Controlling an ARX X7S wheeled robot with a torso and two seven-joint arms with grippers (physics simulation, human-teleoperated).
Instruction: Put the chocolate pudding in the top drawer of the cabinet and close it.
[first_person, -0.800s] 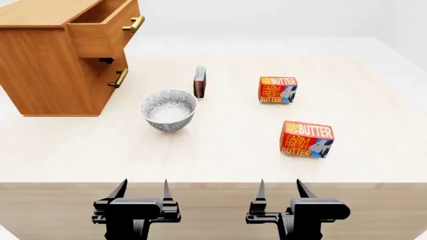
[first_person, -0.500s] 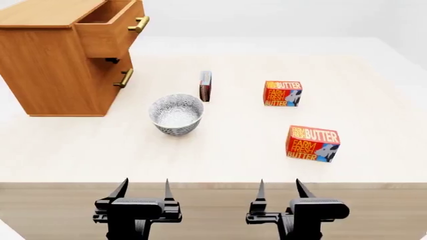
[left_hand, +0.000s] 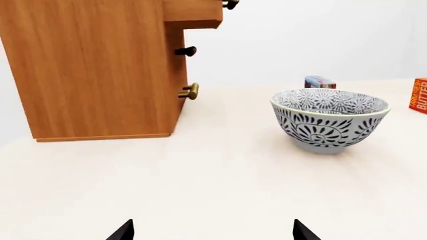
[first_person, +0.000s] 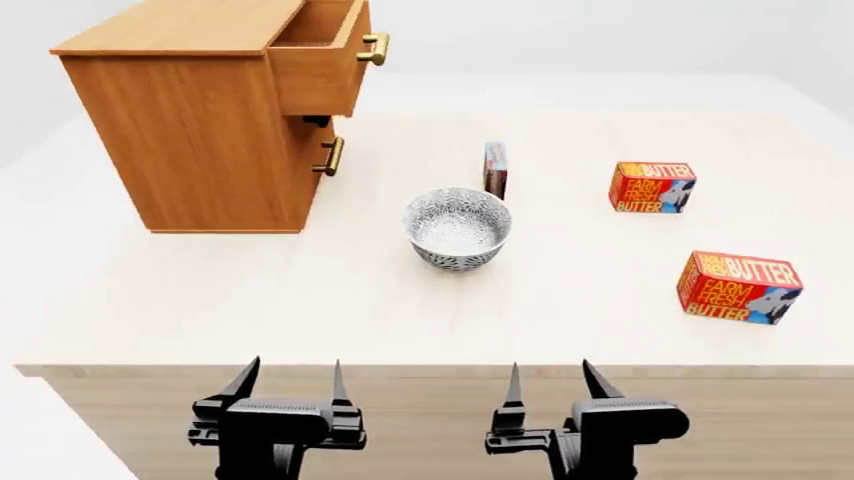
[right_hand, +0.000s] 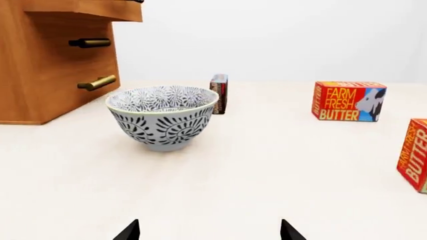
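We see the chocolate pudding (first_person: 495, 168), a small thin box standing on edge on the pale, faintly grained table (first_person: 267, 290), just behind the bowl (first_person: 458, 228) and apart from it. Its printed face is turned sideways, so only the dark narrow edge reads clearly; in the left wrist view the bowl hides all but its top (left_hand: 319, 81). The bowl is round, glazed, with a dense blue-white leaf pattern. To the left stands the cabinet (first_person: 200, 140), boxy orange-brown wood, its top drawer (first_person: 320, 60) pulled out, brass bar handle in front. Two red-orange butter boxes (first_person: 653, 187) (first_person: 737, 286) lie well apart on the right. Our left gripper (first_person: 288, 383) and right gripper (first_person: 549, 384) hover at the near table edge, both spread and empty. Since half a second ago, everything sits further right in the head view.
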